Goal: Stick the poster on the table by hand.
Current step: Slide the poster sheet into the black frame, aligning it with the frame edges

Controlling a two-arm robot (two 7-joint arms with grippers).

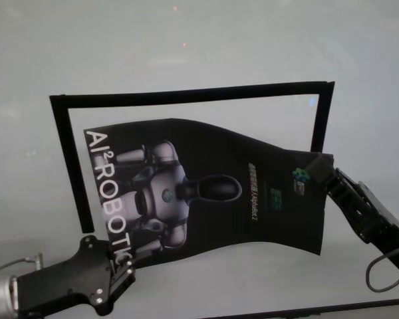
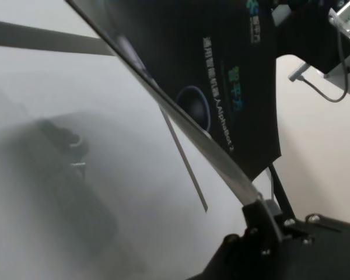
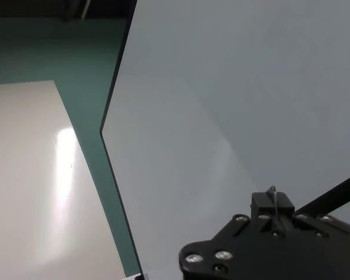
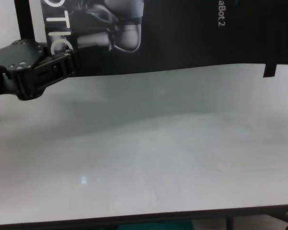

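The poster is a black glossy sheet with a grey robot figure and white letters. It is held bowed above the white table. My left gripper is shut on its near left corner by the white letters, which also shows in the chest view. My right gripper is shut on its far right corner. In the left wrist view the poster runs away from the fingers as a thin edge. In the right wrist view only a thin sliver of sheet sits in the fingers.
Narrow black tape strips form a three-sided frame on the table, at the far side, left and right. The poster lies partly over this frame. The table's near dark edge runs below. A second pale surface stands beyond a green floor gap.
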